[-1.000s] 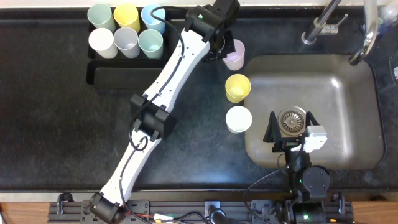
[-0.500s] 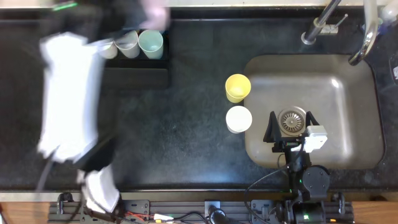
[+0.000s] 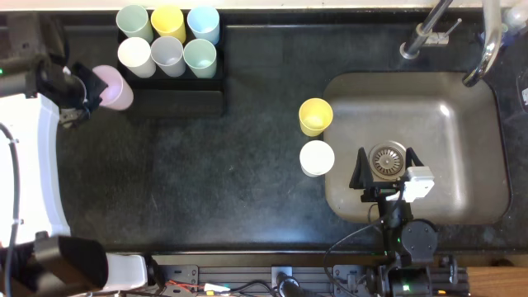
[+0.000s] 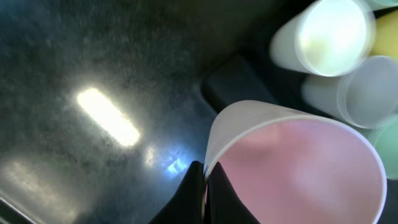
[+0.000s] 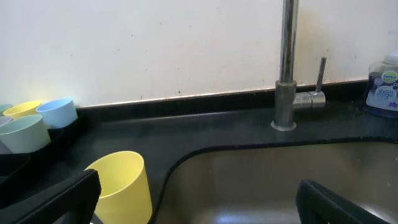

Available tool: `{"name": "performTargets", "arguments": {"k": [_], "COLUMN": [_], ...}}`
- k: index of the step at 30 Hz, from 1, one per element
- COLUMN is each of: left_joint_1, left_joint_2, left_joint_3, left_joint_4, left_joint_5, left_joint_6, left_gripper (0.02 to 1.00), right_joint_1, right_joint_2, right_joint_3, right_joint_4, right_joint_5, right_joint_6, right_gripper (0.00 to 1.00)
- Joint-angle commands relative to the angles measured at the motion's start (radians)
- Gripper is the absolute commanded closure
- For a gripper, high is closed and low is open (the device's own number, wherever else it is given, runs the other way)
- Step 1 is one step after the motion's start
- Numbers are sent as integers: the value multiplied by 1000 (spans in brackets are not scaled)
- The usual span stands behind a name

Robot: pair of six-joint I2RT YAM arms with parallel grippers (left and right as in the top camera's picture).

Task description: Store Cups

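One pink cup (image 3: 113,87) is in the left gripper (image 4: 203,182), jaws pinched onto its rim wall, one finger inside and one outside. It is tipped sideways, just off the left end of the black tray (image 3: 177,103). The cup is thin, smooth, slightly translucent plastic, round and tapered. The tray is a matte rectangle holding six upright cups (image 3: 169,37). A yellow cup (image 3: 315,115) and a white cup (image 3: 317,157) stand well right of the tray. Beyond them, the right gripper (image 3: 386,167) has its jaws spread wide and empty.
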Motion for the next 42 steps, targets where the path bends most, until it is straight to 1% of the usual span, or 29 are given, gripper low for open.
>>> {"name": "performTargets", "arguments": {"k": [1, 8, 14, 19, 29, 42], "left_joint_1": [32, 16, 8, 8, 3, -27], "left_joint_2": [0, 83, 142, 179, 219, 273], "left_joint_3": [-40, -41, -40, -36, -36, -36], "left_joint_4": [44, 97, 117, 157, 175, 210], "left_joint_5": [64, 54, 34, 38, 27, -24], "left_joint_6": [41, 32, -17, -50, -51, -73], "left_gripper": [982, 982, 982, 982, 982, 982], "right_joint_1": [-6, -6, -6, -6, -6, -6], "right_joint_2": [-9, -9, -9, -9, -9, -9], "right_joint_3": [-13, -13, -13, -13, -13, -13], "right_joint_4": [5, 5, 5, 5, 5, 5], "right_joint_5": [-7, -7, -7, -7, -7, -7], "right_joint_6": [0, 0, 0, 0, 0, 0], "right_gripper": [3, 5, 5, 5, 5, 5]}}
